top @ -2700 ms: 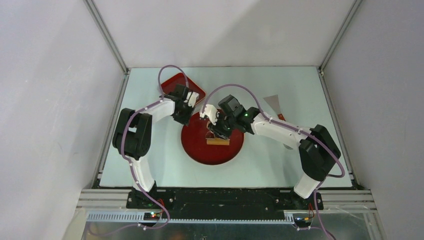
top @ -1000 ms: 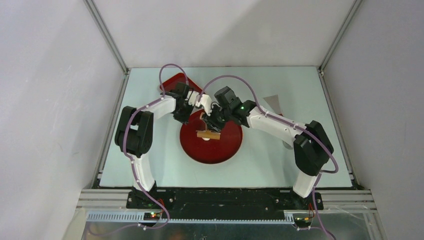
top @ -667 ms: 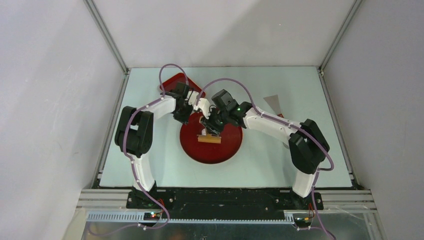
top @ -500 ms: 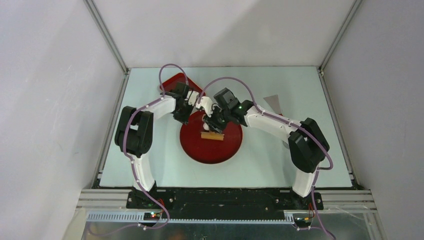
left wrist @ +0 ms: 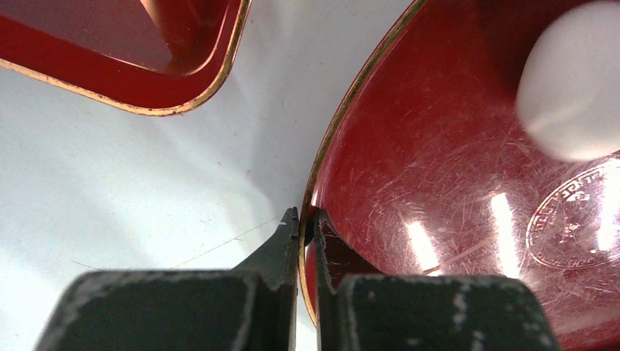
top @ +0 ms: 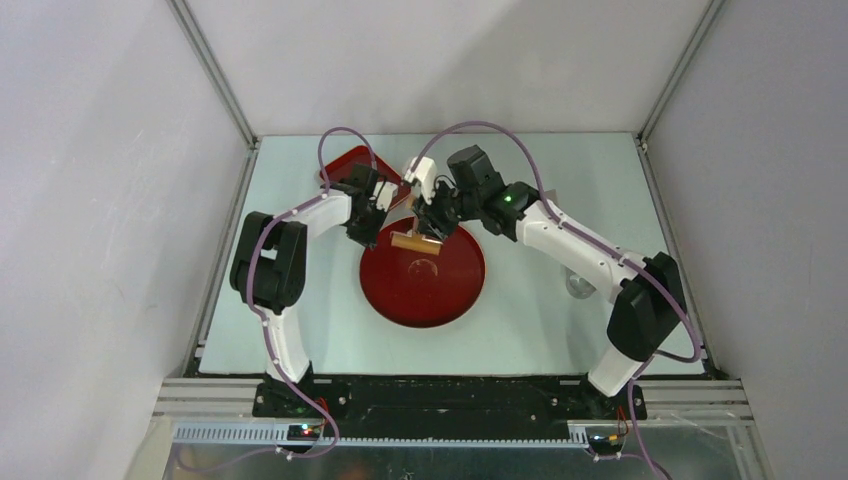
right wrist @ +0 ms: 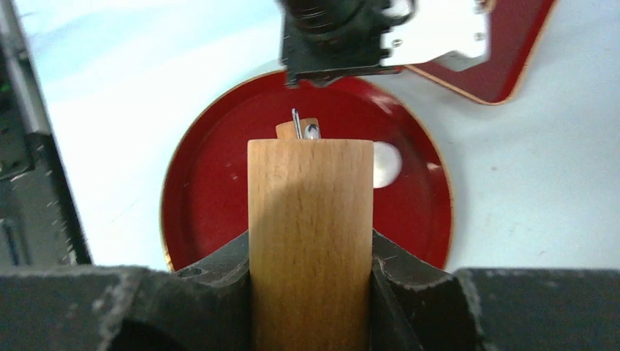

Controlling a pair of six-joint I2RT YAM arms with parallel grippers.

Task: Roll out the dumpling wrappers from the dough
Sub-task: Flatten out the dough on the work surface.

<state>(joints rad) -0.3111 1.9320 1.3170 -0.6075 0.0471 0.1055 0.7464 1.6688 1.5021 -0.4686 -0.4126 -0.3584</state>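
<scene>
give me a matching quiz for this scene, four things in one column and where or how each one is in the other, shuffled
1 left gripper
2 right gripper
3 dumpling wrapper
4 rectangular tray

a lies on the round plate
b shut on the wooden roller
c on the table beside the round plate
d pinching the round plate's rim

Pairs: 1-d, 2-b, 3-a, 4-c

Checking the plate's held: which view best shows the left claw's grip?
Left wrist: the left claw pinches the round red plate's rim, close up. Top external shows it small, from above; right wrist, blurred at top.
</scene>
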